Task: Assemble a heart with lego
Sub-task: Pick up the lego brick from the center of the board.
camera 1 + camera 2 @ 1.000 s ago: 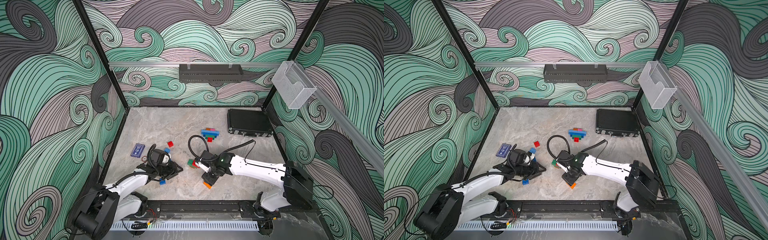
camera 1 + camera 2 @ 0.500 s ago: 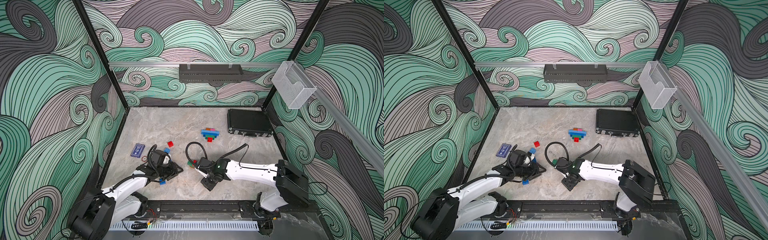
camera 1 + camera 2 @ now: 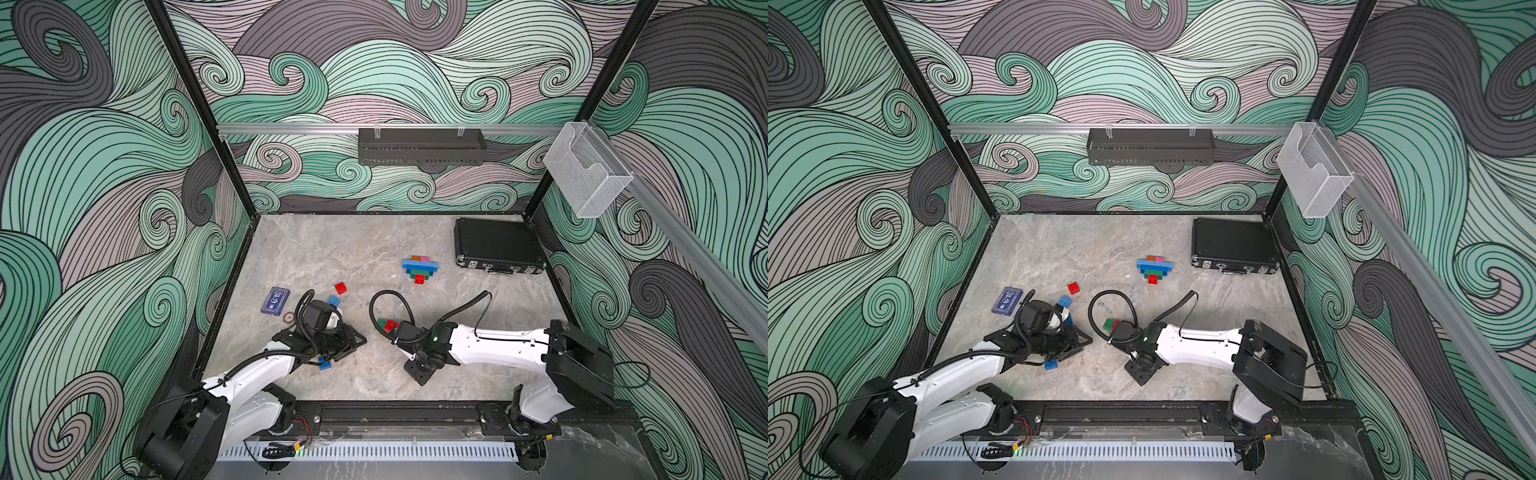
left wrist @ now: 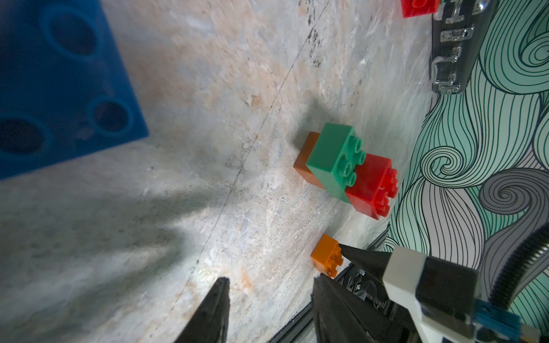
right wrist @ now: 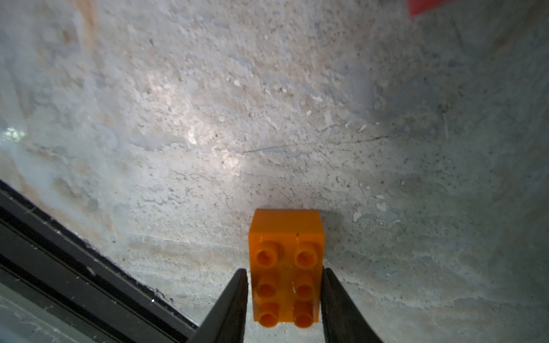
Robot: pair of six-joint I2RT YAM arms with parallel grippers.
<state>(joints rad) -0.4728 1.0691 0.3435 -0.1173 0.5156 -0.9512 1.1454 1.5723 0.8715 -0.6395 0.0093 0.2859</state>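
A partly built lego heart (image 3: pixel 419 268) (image 3: pixel 1154 269) of blue, green, red, orange and pink bricks lies mid-table. My right gripper (image 5: pixel 285 270) (image 3: pixel 419 372) points down near the front edge. It is part open, with its fingers either side of an oblong orange brick (image 5: pixel 286 237) (image 4: pixel 326 255) that rests on the table. My left gripper (image 4: pixel 273 279) (image 3: pixel 358 341) is low over the table and open, with bare table between its fingers. A dark blue brick (image 3: pixel 324 365) (image 4: pixel 59 89) lies beside it. Green and red bricks (image 3: pixel 387 325) (image 4: pixel 332 157) sit together by the right wrist. A red brick (image 3: pixel 340 287) and a light blue brick (image 3: pixel 333 301) lie farther back.
A black case (image 3: pixel 498 245) lies at the back right. A flat dark blue card box (image 3: pixel 275 301) and a small ring (image 3: pixel 289 318) sit at the left. The black front rail (image 3: pixel 395 411) runs just in front of my right gripper.
My right gripper moved down and slightly toward the front over the orange brick and partly closed around it; the brick is now hidden in the top views. The left arm has hardly moved.
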